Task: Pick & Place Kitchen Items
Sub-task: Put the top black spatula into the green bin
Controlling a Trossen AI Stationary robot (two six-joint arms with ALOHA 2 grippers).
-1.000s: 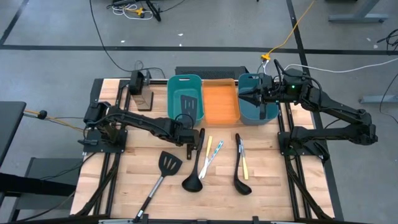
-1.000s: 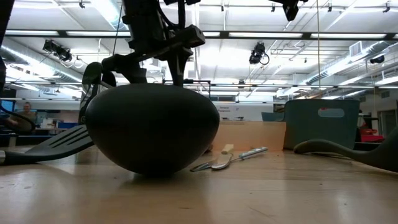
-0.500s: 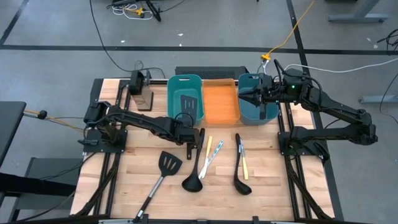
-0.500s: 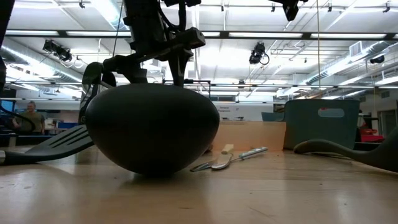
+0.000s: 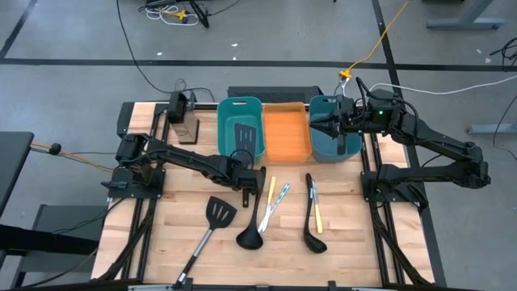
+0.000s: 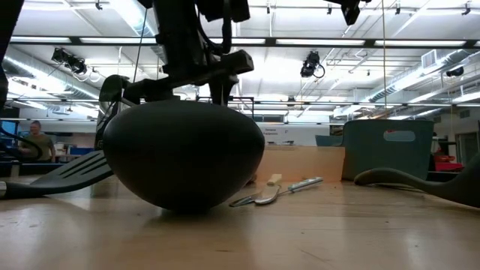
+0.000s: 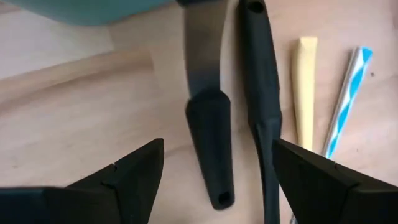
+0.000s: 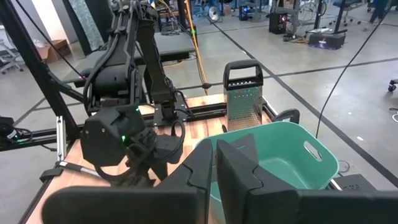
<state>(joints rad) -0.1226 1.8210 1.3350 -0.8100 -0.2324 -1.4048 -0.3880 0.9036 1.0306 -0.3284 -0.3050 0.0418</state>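
Two ladles [image 5: 250, 233] and a spatula [image 5: 216, 214] lie on my table [image 5: 355, 242]; my left gripper [image 7: 214, 171] hangs wide over a handle, right gripper [image 5: 317, 123] pinched shut above the teal bin [image 5: 327, 149]

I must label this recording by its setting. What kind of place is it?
Most likely a robotics lab in a large open hall, not a kitchen. The low view shows a high industrial ceiling with strip lights. The high view shows a bare wooden workbench on grey floor with loose cables.

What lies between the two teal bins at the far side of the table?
An orange bin sits between the left teal bin and right teal bin, seen in the high view.
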